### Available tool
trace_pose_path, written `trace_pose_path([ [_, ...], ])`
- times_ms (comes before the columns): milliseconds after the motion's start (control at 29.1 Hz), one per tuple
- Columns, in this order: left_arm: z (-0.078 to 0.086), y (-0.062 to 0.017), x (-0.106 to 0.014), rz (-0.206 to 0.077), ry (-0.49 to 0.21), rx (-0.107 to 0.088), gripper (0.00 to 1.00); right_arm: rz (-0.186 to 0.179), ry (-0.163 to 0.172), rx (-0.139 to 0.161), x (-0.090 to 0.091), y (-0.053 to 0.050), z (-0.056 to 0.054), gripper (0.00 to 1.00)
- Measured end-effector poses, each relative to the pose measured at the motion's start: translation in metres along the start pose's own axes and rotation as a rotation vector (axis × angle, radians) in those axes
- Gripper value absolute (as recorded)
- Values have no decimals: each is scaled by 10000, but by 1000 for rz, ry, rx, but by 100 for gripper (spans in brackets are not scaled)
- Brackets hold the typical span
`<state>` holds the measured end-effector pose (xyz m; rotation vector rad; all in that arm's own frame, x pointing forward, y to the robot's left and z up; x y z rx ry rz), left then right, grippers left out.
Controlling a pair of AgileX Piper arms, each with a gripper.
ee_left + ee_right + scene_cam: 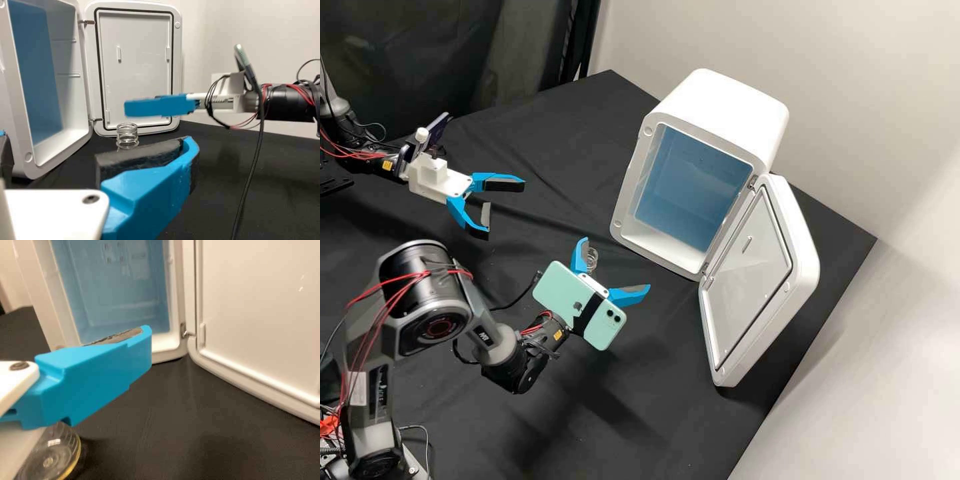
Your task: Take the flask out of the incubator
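The left hand [501,208] hovers above the desk [587,133] near its left edge, with its two blue fingers spread and nothing between them. It is well apart from the flask.

Nearer the middle of the desk is the right hand [615,264], also spread wide. The flask [591,255], a small one of clear glass, stands upright on the desk below its fingers. The hand is not pinching it.

Toward the desk's right edge stands the white incubator [720,107]. Its door [753,287] hangs fully open and the blue chamber inside holds nothing that I can see.

In my judgement the main part of the task is done, because the flask is outside, on the desk in front of the opening. What seems left is only for the right hand to draw away without tipping the flask.
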<state>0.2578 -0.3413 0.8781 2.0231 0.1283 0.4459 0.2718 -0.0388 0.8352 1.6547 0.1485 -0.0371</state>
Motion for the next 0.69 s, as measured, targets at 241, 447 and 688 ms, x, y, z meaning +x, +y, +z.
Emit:
trace_pose_path([
  [241, -14, -49, -19, -20, 7, -44, 100, 104, 15, 14, -209, 242, -122, 100],
  [447, -14, -49, -19, -20, 7, -44, 100, 243, -4, 57, -395, 395, -200, 100],
  [688, -14, -49, -19, -20, 7, -45, 100, 347, -20, 173, -486, 487, -187, 100],
])
